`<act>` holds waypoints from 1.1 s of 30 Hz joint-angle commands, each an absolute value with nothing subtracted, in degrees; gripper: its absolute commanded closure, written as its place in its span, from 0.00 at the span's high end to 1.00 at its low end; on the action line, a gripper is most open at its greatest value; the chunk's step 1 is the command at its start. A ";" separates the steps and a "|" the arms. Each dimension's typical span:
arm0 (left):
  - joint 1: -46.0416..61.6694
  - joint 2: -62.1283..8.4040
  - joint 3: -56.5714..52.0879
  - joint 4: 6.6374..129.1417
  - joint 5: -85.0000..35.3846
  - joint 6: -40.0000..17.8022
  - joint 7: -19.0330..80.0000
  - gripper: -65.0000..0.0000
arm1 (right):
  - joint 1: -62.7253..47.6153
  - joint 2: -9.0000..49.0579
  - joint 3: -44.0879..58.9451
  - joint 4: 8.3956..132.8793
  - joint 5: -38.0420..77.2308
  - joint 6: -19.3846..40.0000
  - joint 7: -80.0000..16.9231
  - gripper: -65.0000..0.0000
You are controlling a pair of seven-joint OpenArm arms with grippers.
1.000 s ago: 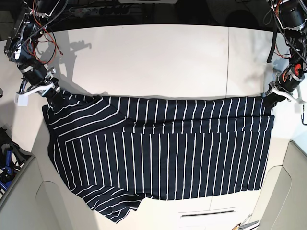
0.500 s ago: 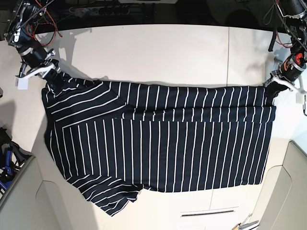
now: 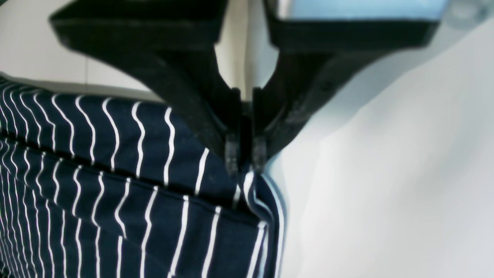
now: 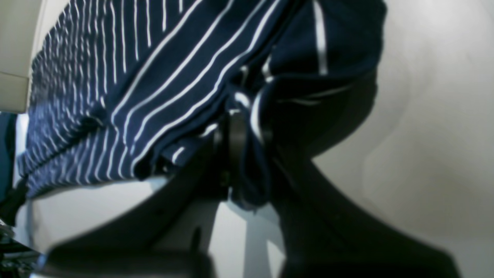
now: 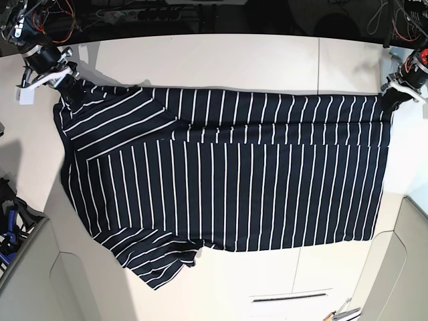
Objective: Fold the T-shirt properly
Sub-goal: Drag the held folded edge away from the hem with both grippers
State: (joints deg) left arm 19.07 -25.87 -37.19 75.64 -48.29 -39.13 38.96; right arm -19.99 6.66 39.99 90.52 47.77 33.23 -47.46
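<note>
Held up by both grippers, the T-shirt [image 5: 227,180] stretches lengthwise left-right across the table [image 5: 221,60].

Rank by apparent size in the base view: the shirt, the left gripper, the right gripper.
1. shirt, by far the largest.
2. left gripper and right gripper: both small and look alike, so I do not rank them.
</note>
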 commanded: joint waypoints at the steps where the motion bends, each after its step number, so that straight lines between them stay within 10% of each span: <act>1: 19.49 -27.16 -37.65 76.73 -49.41 -40.00 38.04 0.00 | -20.36 7.44 40.84 91.57 49.12 33.89 -46.59 0.00; 33: 30.68 -27.14 -37.65 87.90 -51.42 -40.00 38.85 0.00 | -27.03 7.44 46.02 91.57 54.50 34.37 -51.07 0.00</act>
State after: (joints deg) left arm 30.37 -26.02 -37.19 87.00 -50.57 -39.48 39.68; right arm -26.59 6.66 45.43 90.54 53.19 33.69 -51.72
